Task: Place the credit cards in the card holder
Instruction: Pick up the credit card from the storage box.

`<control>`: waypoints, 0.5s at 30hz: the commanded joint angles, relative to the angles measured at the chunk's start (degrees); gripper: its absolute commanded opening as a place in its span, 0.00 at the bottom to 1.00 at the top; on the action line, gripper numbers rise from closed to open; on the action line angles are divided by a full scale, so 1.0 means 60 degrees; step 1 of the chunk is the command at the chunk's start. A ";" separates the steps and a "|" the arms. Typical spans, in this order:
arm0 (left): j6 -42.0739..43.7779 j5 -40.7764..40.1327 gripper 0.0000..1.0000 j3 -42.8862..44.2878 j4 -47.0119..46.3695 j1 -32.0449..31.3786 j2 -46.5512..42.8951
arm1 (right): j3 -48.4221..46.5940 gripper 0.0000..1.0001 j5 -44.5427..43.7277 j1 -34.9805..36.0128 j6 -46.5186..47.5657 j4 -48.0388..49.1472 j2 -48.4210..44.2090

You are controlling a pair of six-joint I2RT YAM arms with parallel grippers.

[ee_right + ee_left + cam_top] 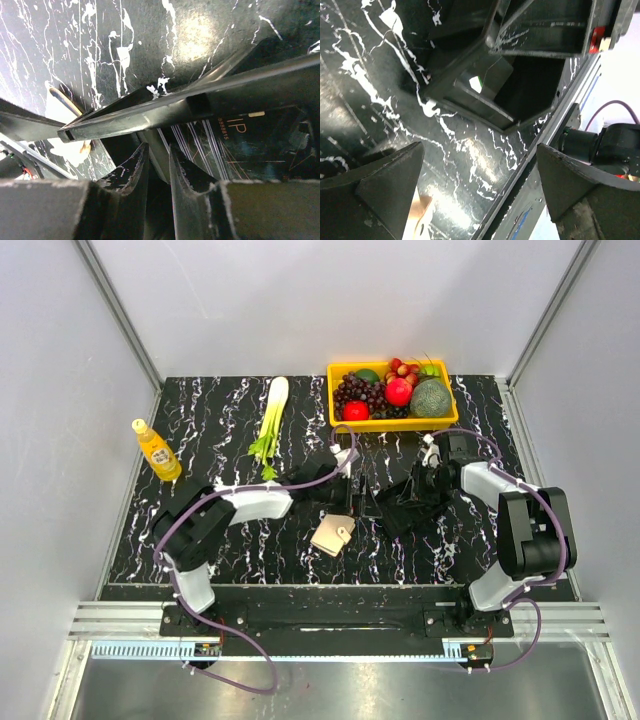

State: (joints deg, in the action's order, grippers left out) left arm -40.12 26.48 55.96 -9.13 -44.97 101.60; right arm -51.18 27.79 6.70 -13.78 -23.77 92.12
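The left gripper (480, 152) is hanging near the card holder (333, 534), jaws wide. The right gripper (159, 155) is showing narrow jaws at a dark card (240, 145); grip unclear.

**My enclosure: veined black table, pale walls**

I work on a black tabletop (210, 420) veined with white. Plain pale panels close it in: back wall (330, 300), left wall (50, 440), right wall (600, 420). Aluminium posts (118, 310) mark the back corners. Soft glare (197, 32) shines off the tabletop.
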 commanded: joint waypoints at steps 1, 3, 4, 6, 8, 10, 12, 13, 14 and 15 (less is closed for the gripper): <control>-0.0710 0.0522 0.98 0.0837 -0.1335 -0.0151 0.0716 | -0.0157 0.28 0.0802 0.0055 0.0217 -0.0008 0.0321; -0.0857 0.0582 0.97 0.0970 -0.1482 -0.0210 0.1097 | -0.0171 0.25 0.0978 0.0070 0.0246 -0.0008 0.0380; -0.0930 0.0553 0.97 0.0985 -0.1540 -0.0224 0.1215 | -0.0186 0.25 0.1051 0.0055 0.0232 -0.0008 0.0365; -0.1164 0.0654 0.97 0.0985 -0.1861 -0.0225 0.1391 | -0.0172 0.24 0.1197 0.0070 0.0232 -0.0023 0.0307; -0.1253 0.0743 0.96 0.1072 -0.1921 -0.0225 0.1567 | -0.0157 0.24 0.1300 0.0070 0.0217 -0.0037 0.0234; -0.1370 0.0714 0.96 0.1000 -0.2111 -0.0225 0.1670 | -0.0142 0.23 0.1548 0.0085 0.0202 0.0021 0.0204; -0.1458 0.0714 0.96 0.0941 -0.2302 -0.0224 0.1714 | -0.0128 0.21 0.1710 0.0085 0.0173 0.0007 0.0160; -0.1487 0.0714 0.96 0.0912 -0.2360 -0.0225 0.1728 | -0.0099 0.21 0.1798 0.0099 0.0173 0.0006 0.0117; -0.1516 0.0714 0.95 0.0912 -0.2419 -0.0225 0.1728 | -0.0055 0.20 0.1871 0.0099 0.0158 0.0035 0.0044; -0.1517 0.0714 0.95 0.0926 -0.2463 -0.0225 0.1714 | -0.0025 0.20 0.1945 0.0114 0.0158 0.0036 -0.0044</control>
State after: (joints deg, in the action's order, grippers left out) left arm -47.70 29.17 59.92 -17.21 -46.02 111.90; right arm -51.18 34.15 6.70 -12.88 -23.77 94.39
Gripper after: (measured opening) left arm 0.960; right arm 0.209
